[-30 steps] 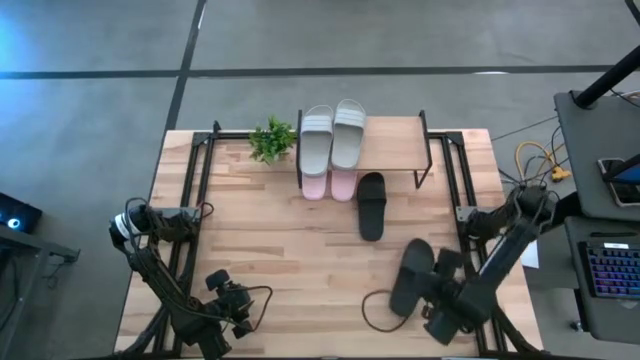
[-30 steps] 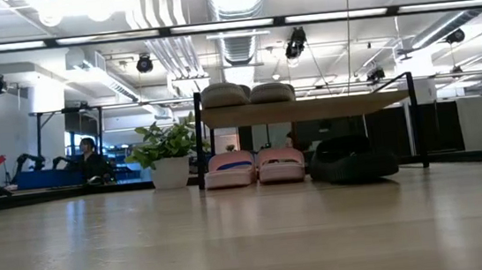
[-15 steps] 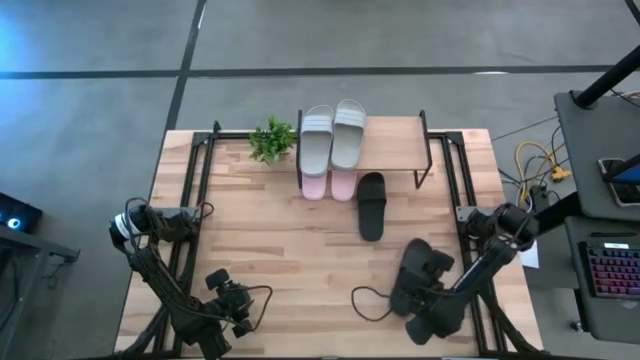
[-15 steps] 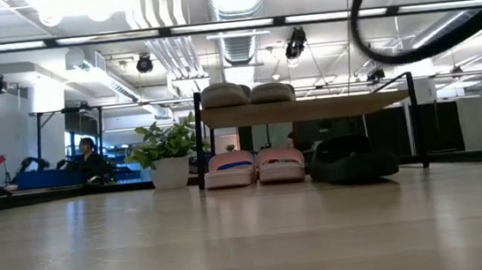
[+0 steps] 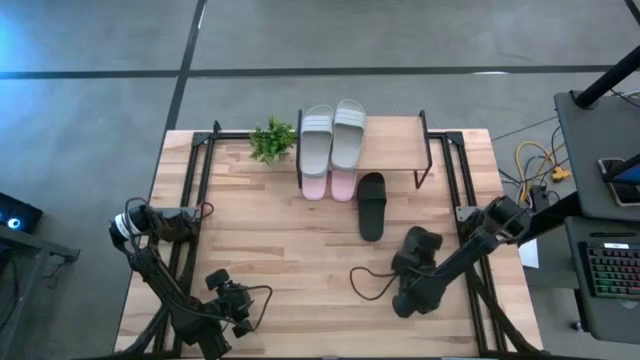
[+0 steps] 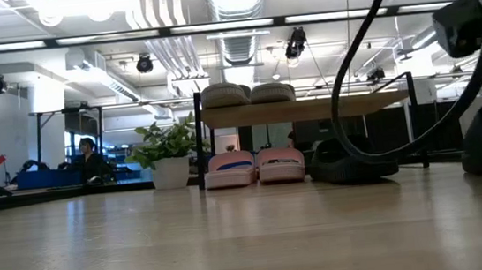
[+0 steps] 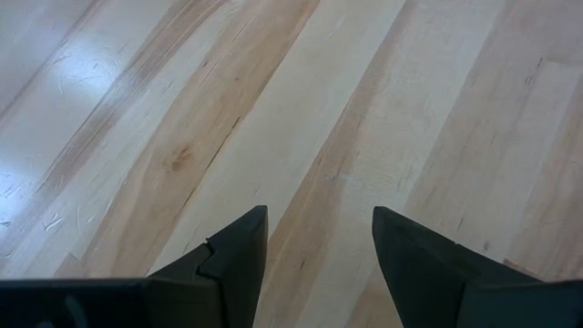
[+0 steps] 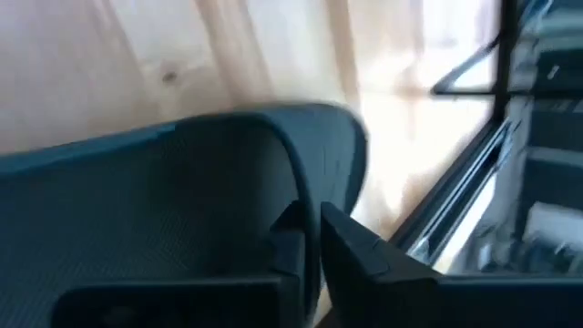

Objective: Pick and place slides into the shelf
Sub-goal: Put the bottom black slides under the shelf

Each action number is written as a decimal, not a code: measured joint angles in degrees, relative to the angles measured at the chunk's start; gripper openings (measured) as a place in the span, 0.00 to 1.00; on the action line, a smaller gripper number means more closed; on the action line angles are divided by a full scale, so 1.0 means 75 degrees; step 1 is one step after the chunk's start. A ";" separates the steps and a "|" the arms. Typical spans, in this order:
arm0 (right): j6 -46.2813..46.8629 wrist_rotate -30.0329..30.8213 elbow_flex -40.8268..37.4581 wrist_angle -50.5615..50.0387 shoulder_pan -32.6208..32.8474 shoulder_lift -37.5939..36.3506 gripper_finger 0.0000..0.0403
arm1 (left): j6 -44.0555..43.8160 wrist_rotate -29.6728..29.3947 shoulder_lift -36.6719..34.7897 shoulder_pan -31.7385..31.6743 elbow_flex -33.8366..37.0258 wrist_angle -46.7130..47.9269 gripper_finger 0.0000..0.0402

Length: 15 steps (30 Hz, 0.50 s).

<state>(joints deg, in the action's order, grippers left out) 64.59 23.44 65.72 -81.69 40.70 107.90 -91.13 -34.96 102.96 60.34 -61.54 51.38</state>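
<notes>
Four rubber slide sandals already sit in place: the grey-green pair (image 5: 334, 135) rests on the light wooden top board of the small black-legged shelf (image 5: 395, 142) at the upper centre of the high view, and the pink pair (image 5: 329, 185) lies under that board, heels poking out toward the tabletop (image 5: 280, 250). In the low view both pairs show stacked, grey-green above pink, at the shelf's left half.

One black rubber slide (image 5: 371, 205) lies on the tabletop just beside the pink pair, at the shelf's lower edge; whether it counts as shelved is hard to say, since in the low view it appears under the board but in the high view most of it lies clear of the board.

One more black slide (image 8: 173, 210) is at the lower right of the high view, mostly hidden beneath the right arm. The right tool (image 5: 408, 298) is down on it there, and the right wrist view shows a dark finger (image 8: 364, 260) tight against the slide's strap, so it looks clenched on the strap. That slide is judged the step in hand; carrying it to the shelf's free right half remains.

The left tool (image 7: 314, 246) waits at the lower left of the tabletop, its fingers spread and grasping nothing.
</notes>
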 joint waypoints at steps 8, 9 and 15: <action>-0.1398 0.1695 -0.0558 0.0243 -0.0793 -0.0701 0.04 | 0.0000 0.0003 0.0000 0.0000 0.0000 0.0001 0.46; -0.1473 0.1781 -0.0689 0.0284 -0.0933 -0.0806 0.04 | 0.0000 0.0003 0.0000 0.0000 0.0000 -0.0004 0.46; -0.1872 0.2541 -0.1466 0.0497 -0.1786 -0.1418 0.03 | -0.0001 0.0009 0.0000 0.0000 0.0000 -0.0004 0.46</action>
<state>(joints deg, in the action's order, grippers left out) 50.55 42.50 54.73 -77.96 27.30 97.26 -91.13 -34.89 102.96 60.34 -61.54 51.35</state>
